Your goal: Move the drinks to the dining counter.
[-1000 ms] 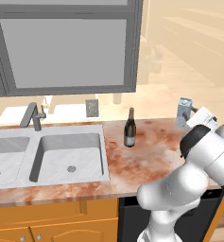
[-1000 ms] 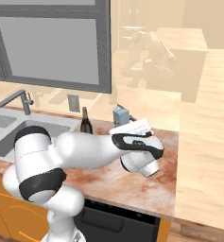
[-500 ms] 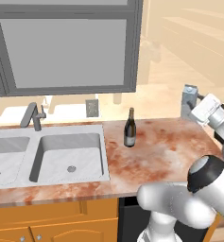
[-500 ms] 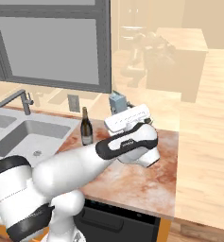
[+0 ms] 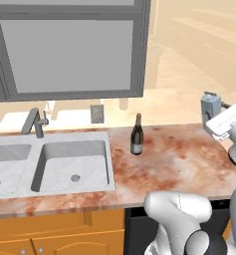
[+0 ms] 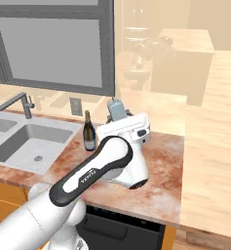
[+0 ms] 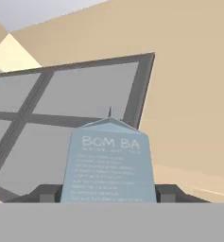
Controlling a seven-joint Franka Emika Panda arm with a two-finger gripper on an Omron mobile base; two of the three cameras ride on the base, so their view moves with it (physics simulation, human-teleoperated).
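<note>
My gripper [image 7: 107,194] is shut on a pale blue-grey carton [image 7: 108,165], with a dark fingertip [image 7: 46,194] on each side of its base. The carton [image 5: 210,107] hangs upright above the right end of the marble sink counter [image 5: 179,159], and it sticks up from the white hand in the right base view [image 6: 117,110]. A dark wine bottle with a pale label [image 5: 136,135] stands on that counter just right of the sink, also seen from the right side [image 6: 89,132], left of the carton. The dining counter is in view to the right.
A pale marble-look double sink [image 5: 72,167] with a faucet [image 5: 34,122] takes up the counter's left part. A large grey-framed window [image 5: 69,50] rises behind it, with a wall outlet [image 5: 96,113] below. My own arm [image 6: 95,171] crosses low over the counter's right half.
The arm has swung over to the right with the carton in its grip, lifting it higher off the counter. The wine bottle has stayed where it was.
</note>
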